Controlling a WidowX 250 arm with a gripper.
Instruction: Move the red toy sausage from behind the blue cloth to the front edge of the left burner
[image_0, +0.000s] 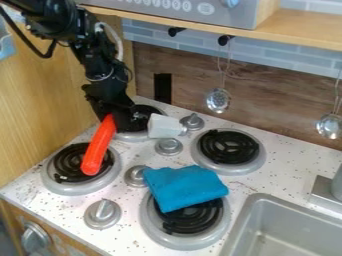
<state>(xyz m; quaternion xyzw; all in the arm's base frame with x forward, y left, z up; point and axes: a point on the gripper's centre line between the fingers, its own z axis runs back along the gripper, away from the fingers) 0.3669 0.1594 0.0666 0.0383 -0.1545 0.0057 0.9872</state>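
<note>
Over the back-left part of the stove hangs the black gripper (115, 118), shut on the upper end of a long, rounded orange-red toy (99, 146). The toy slants down from it, its lower end over the front-left burner (69, 184). Just right of the gripper is a white block-like item (163, 126), near the back-left burner (142, 135). A folded blue cloth (184, 187) lies partly across the front-right burner (186, 240).
Grey knobs (169, 146) stand between the burners. The back-right burner (228, 150) is uncovered. A grey sink (288, 230) is at the lower right. A wooden panel (43, 110) borders the left; metal ladles (218, 101) hang on the back wall beneath a shelf (294, 30).
</note>
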